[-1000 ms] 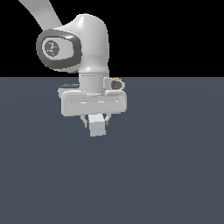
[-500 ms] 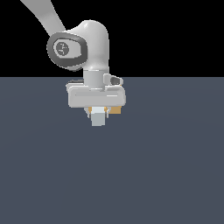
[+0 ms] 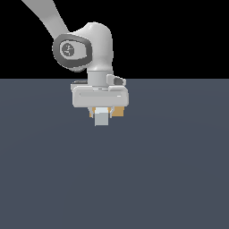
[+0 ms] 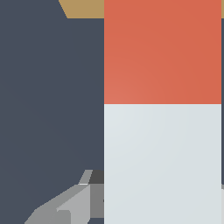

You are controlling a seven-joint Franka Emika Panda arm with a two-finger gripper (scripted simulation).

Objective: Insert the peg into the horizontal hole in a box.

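Peg (image 4: 162, 109) first: your wrist view is mostly filled by it, a broad bar whose far part is orange-red and whose near part is pale grey-white, the colour boundary running straight across it. Beyond the orange-red end you see a strip of tan, the box (image 4: 83, 8), at the picture's edge; whether the tip touches it or stands just short you cannot tell from here. The hole is not visible in either view.

Your exterior view gives you the other end: only the peg's light grey end face (image 3: 101, 117) shows, a small square pointing toward the camera, sitting just under the gripper (image 3: 101, 112). Small tan patches of the box (image 3: 118, 112) peek out on either side of it, behind the hand.

The gripper is clamped on the peg; in the wrist view a grey finger (image 4: 70, 205) lies against the white part, while the exterior view shows the finger tips just below the wide white hand body.

Around all this, the dark slate floor (image 3: 170, 170) spreads flat, and the white arm (image 3: 82, 47) rises toward the exterior view's left against black.
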